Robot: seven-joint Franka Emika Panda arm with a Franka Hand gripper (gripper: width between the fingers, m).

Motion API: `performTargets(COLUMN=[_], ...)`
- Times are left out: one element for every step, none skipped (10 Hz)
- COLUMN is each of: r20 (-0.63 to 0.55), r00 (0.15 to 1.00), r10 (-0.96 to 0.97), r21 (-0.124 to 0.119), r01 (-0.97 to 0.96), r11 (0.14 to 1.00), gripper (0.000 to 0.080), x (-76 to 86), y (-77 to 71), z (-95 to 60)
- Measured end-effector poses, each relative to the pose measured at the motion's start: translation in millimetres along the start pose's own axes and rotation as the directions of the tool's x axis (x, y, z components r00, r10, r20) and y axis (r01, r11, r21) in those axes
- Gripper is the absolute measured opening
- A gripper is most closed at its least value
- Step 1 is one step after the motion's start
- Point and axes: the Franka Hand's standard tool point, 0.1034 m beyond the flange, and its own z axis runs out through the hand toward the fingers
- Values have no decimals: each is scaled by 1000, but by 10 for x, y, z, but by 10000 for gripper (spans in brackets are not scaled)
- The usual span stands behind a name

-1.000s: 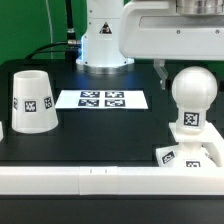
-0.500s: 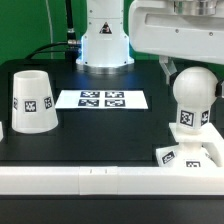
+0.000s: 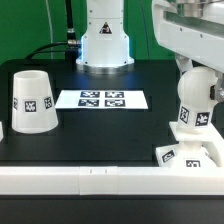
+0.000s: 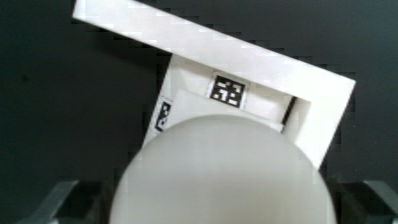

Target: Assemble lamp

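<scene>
The white lamp bulb (image 3: pixel 195 103) stands upright on its neck on the flat square base (image 3: pixel 190 153) at the exterior view's right. My gripper (image 3: pixel 198 72) has come down over the bulb's top, a finger on each side. In the wrist view the bulb (image 4: pixel 222 170) fills the space between my fingers (image 4: pixel 71 200), and the gripper (image 4: pixel 217 208) is closed on it. The base (image 4: pixel 196 40) lies beyond the bulb. The white cone shade (image 3: pixel 33 100) stands at the exterior view's left, apart.
The marker board (image 3: pixel 101 99) lies flat at the middle back of the black table. A white rail (image 3: pixel 100 180) runs along the front edge. The arm's base (image 3: pixel 104 45) stands behind the marker board.
My gripper has moved slightly toward the exterior view's right, still gripping the bulb's top. The bulb has turned with the gripper; the base and shade have not moved.
</scene>
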Motion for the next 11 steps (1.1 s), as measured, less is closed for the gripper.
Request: performTargets(r20=[-1,0,-5,-9,-8,-5,-1,2,5,9,13], r00=[999,999,1000,995,989,965,934,909,871,821,782], r10=[35,35,-19,-104,-150,-262,-357,-417,-491,-571,-624], r21=[3,3,-8,-24,-24,-25,-26,-26,-28,-30,-30], r01=[-35,-35,19,104,150,262,356,416,491,571,624], r11=[999,999,1000,994,988,965,934,909,871,820,781], gripper=[577,578,578,671,694,698,698,698,699,699,699], x=[-10,-13,-20,-57,-90,-98,-101,-90,-58,-13,30], y=[-8,-8,6,20,14,16,25,40,55,77,91], z=[-3,-2,2,3,8,11,19,31,38,48,51])
